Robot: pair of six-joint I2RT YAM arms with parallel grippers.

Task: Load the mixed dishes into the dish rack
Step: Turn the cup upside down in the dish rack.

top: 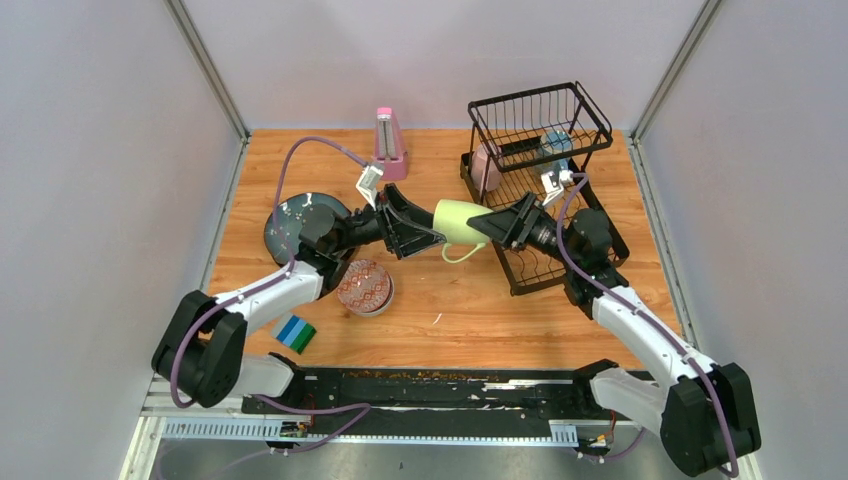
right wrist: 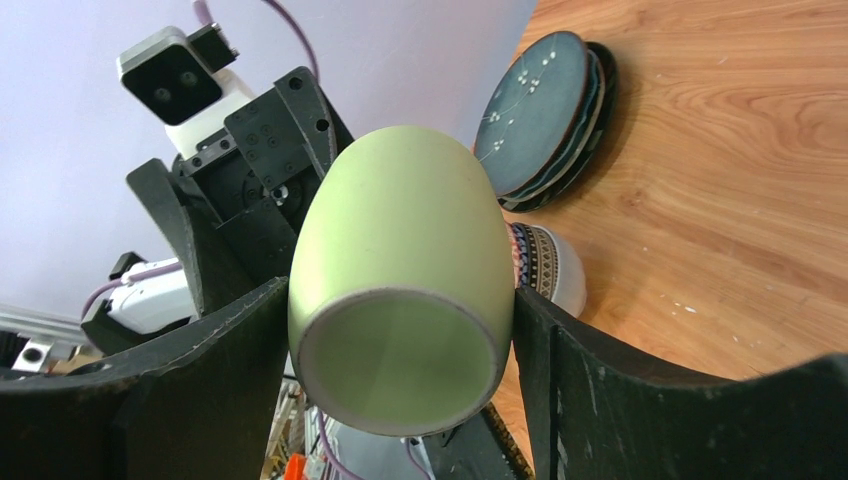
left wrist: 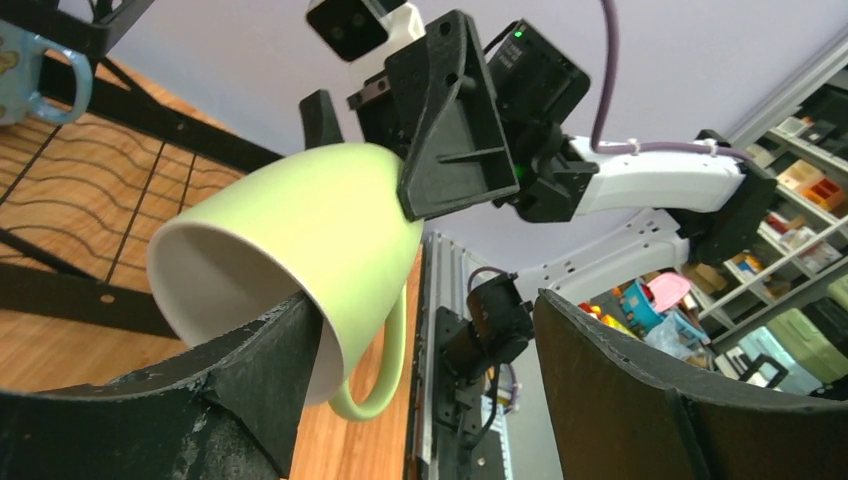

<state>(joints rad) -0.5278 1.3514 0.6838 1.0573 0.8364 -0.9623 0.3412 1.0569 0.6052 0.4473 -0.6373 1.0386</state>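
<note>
From above, the mug (top: pixel 458 222) is hanging in mid-air between the two hands, clear of the surface (top: pixel 480 320). The right hand (top: pixel 492 226) is gripping its base end, and the left hand (top: pixel 425 236) is sitting at its mouth end. Just behind the right hand, the rack (top: pixel 530 115) is already holding a pink mug (top: pixel 485 168) and a blue mug (top: pixel 555 145). Behind the left hand the plates (top: pixel 295 222) are lying stacked. A bowl (top: pixel 365 287) is sitting beside that arm's wrist. Both are outside the rack.

In the left wrist view, the left hand is standing wide. One of its fingers (left wrist: pixel 250 370) is touching the mug's rim, while the other is well apart from it. The right hand is clamping the mug's far end.

In the right wrist view, both fingers of the right hand are pressing the mug's sides, with its base facing the camera.

The task is looking partly done. Two mugs are loaded and this one is passing to the hand nearer the rack. The plates and the bowl are waiting.
</note>
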